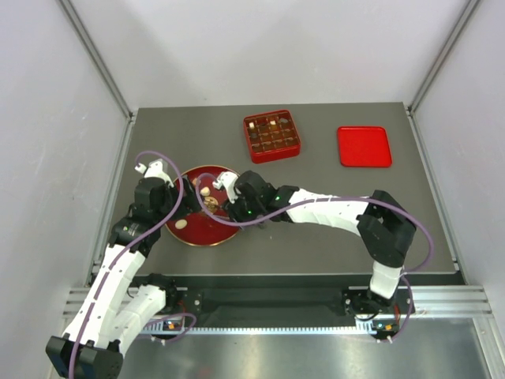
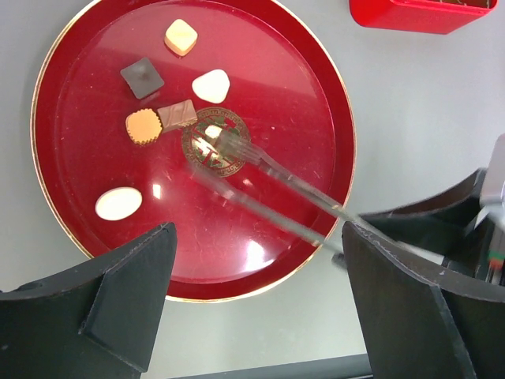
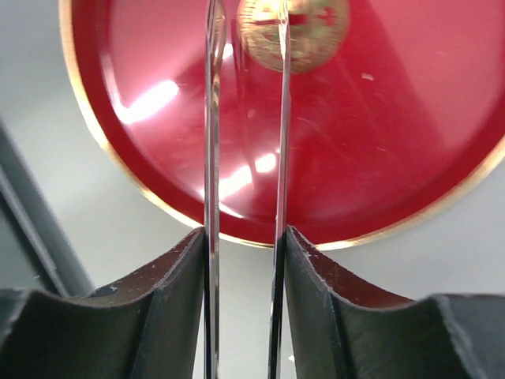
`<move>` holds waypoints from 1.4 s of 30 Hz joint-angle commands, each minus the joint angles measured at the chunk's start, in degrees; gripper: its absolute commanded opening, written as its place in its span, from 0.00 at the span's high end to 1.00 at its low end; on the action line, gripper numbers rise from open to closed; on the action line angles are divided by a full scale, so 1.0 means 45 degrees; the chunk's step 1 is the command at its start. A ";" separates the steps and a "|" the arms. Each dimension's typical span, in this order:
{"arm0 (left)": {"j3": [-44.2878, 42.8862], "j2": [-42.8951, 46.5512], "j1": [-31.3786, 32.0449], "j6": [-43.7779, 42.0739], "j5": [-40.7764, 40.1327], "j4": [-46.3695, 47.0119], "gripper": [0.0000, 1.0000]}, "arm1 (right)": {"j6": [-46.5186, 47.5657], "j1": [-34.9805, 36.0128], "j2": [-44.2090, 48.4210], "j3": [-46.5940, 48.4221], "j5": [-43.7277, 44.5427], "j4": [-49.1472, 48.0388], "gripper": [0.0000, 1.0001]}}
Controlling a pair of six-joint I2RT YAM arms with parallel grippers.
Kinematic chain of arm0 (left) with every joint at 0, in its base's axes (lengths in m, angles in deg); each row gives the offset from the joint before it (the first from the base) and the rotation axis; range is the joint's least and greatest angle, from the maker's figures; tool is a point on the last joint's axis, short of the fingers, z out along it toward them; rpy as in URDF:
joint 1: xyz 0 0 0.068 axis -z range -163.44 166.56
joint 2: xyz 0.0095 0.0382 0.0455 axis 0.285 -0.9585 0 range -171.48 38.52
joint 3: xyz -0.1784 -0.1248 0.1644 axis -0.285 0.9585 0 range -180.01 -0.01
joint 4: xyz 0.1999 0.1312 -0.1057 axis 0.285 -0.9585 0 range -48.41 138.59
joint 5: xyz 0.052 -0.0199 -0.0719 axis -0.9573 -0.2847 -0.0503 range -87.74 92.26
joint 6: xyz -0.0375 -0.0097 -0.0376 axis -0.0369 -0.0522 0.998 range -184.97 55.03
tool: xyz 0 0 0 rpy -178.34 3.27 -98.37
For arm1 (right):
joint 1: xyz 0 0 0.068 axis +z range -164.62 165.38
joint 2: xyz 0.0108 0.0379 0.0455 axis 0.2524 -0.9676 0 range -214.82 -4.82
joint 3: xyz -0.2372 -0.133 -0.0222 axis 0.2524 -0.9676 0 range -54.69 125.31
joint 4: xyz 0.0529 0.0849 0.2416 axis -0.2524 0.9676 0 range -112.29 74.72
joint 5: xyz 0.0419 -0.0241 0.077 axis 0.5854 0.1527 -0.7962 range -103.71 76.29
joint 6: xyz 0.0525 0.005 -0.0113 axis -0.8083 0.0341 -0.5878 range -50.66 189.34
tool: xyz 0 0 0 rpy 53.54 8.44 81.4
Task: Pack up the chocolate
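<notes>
Several pieces of chocolate lie on the left half of a round red plate (image 2: 268, 87): a cream block (image 2: 181, 36), a dark square (image 2: 142, 77), a white piece (image 2: 211, 85), a brown block (image 2: 177, 114), a tan scalloped one (image 2: 144, 126) and a white oval (image 2: 118, 204). My right gripper (image 3: 245, 237) is shut on metal tongs (image 3: 211, 158). Their two arms stand apart, tips over the plate's gold centre emblem (image 2: 213, 146), with nothing between them. My left gripper (image 2: 256, 237) hangs open over the plate's left side, holding nothing.
A red square box (image 1: 271, 134) with compartments, several filled with chocolates, stands behind the plate (image 1: 197, 234). Its flat red lid (image 1: 364, 146) lies to the right. The right arm (image 1: 331, 212) stretches across the table's middle. Grey walls enclose the table.
</notes>
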 commanded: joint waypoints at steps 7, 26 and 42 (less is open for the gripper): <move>-0.1150 -0.1949 -0.0113 0.1500 -0.2011 -0.0656 0.10 | 0.0020 0.0628 0.0247 -0.0483 -0.1985 -0.2437 0.54; -0.2148 -0.4551 -0.4330 0.4353 -0.1929 0.0046 0.07 | 0.1581 0.0920 -0.1256 0.0414 -0.2143 -0.3084 0.50; -0.0899 -0.3614 -0.5328 0.3671 -0.2792 0.1002 0.07 | 0.2070 0.1038 -0.1961 0.1178 -0.1343 -0.2147 0.58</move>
